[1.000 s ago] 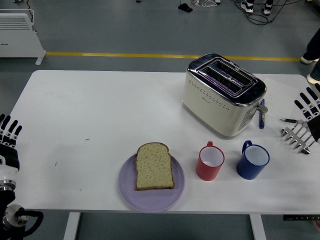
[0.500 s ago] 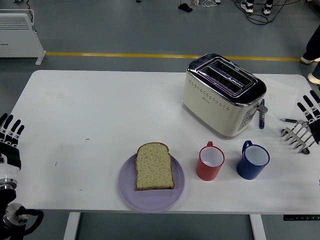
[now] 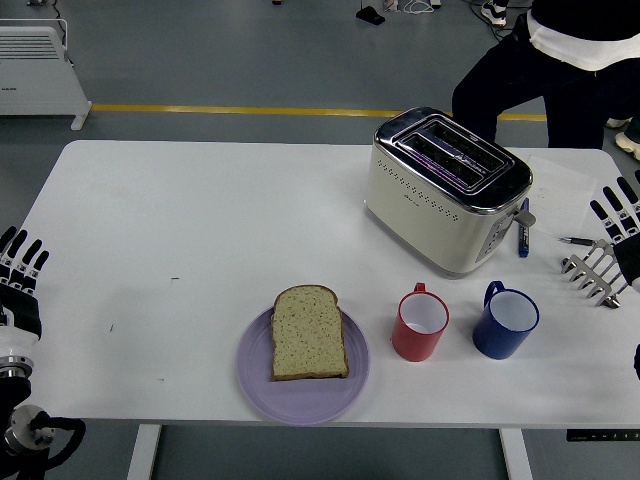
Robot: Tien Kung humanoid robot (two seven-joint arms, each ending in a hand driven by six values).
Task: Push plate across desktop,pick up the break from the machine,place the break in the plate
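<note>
A slice of bread (image 3: 309,332) lies flat on the lilac plate (image 3: 258,381) near the table's front edge, left of centre. The cream and chrome toaster (image 3: 446,190) stands at the back right with both slots showing nothing inside. My left hand (image 3: 19,272) hovers at the left edge of the table, fingers spread and holding nothing. My right hand (image 3: 622,216) is at the right edge, fingers spread, far from the plate and the toaster.
A red mug (image 3: 419,323) and a blue mug (image 3: 505,320) stand right of the plate. A blue pen (image 3: 523,238) and a metal rack (image 3: 593,270) lie right of the toaster. A person in dark clothes (image 3: 560,60) stands at the far right side.
A person has stepped into view behind the toaster at the top right. Both my hands have barely shifted.
</note>
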